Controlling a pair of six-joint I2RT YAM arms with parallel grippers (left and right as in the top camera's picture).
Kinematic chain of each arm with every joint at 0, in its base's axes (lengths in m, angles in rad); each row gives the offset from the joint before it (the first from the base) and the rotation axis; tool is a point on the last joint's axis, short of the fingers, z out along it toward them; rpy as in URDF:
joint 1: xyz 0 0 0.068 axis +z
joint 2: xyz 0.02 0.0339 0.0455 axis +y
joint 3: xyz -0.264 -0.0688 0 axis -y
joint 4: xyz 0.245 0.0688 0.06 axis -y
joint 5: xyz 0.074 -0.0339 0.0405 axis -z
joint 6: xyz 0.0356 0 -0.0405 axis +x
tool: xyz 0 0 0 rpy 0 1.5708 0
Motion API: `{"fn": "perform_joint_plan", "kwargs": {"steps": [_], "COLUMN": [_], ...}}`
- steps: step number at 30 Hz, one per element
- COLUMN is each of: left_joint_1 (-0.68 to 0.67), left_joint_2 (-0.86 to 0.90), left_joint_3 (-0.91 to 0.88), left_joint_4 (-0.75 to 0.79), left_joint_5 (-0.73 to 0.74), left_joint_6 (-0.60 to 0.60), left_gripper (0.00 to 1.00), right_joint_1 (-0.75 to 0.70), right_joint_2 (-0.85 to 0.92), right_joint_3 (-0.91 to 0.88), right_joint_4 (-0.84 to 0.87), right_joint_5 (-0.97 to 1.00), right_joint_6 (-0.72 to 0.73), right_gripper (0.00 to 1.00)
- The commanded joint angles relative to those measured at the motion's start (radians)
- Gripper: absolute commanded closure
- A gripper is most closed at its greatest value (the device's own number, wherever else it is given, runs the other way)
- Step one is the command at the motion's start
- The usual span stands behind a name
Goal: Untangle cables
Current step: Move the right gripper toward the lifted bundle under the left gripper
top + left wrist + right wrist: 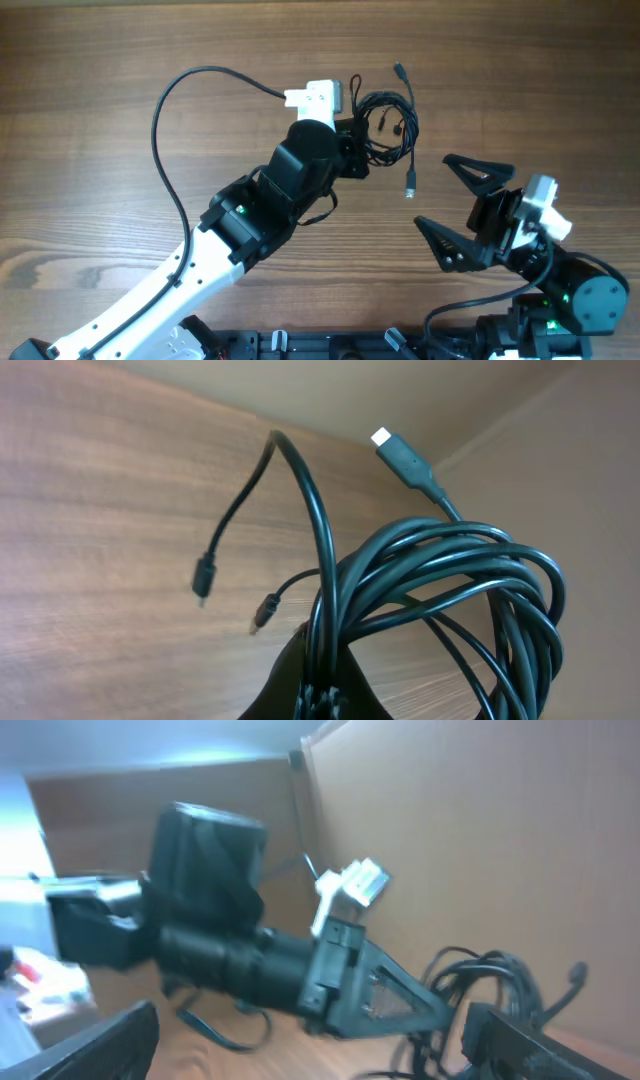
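Overhead: the cable bundle (390, 120) hung as a loose coil above the wooden tabletop (100, 80), w/ one plug end (410, 188) pointing toward the robot and another (398, 71) pointing away. The left tool (352, 140) was at the left edge of the coil, closed on its strands. The right tool (462, 207) was well apart from the coil, w/ both fingers spread wide and nothing between them.

Left wrist: several loops of the bundle (450, 580) ran down into the dark fingers (300, 685) at the bottom, pinched there. A plug w/ a white tip (395, 450) stuck up, and two small plugs (202, 578) hung free at the left.

Right wrist: its own fingers (100, 1045) stood far apart at the bottom corners. Btw. them the left arm (230, 965) was seen, blurred, w/ the cables (480, 980) at its tip.
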Motion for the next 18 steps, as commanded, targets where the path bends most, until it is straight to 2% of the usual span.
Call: {"fn": "perform_joint_plan", "kwargs": {"steps": [1, 3, 8, 11, 18], "left_joint_1": [-0.005, -0.018, -0.056, -0.063, -0.066], "left_joint_2": [-0.016, -0.016, -0.016, -0.016, -0.016], "left_joint_3": [0.006, 0.006, 0.006, 0.006, 0.006], "left_joint_4": [0.006, 0.007, 0.011, 0.032, 0.048], "left_joint_5": [-0.013, -0.013, -0.032, -0.042, -0.032], "left_joint_6": [-0.219, -0.266, -0.265, -0.253, -0.253], "left_gripper": [0.96, 0.96, 0.96, 0.96, 0.96], "right_joint_1": [0.002, 0.002, 0.002, 0.002, 0.002], "right_joint_2": [0.026, 0.035, 0.067, 0.111, 0.235], "right_joint_3": [0.013, 0.013, 0.013, 0.013, 0.013], "right_joint_4": [0.03, 0.032, 0.048, 0.065, 0.088], "right_joint_5": [0.019, 0.018, -0.016, -0.107, -0.11], "right_joint_6": [0.23, 0.245, 0.243, 0.135, 0.148], "right_gripper": [0.0, 0.0, 0.0, 0.0, 0.0]}}
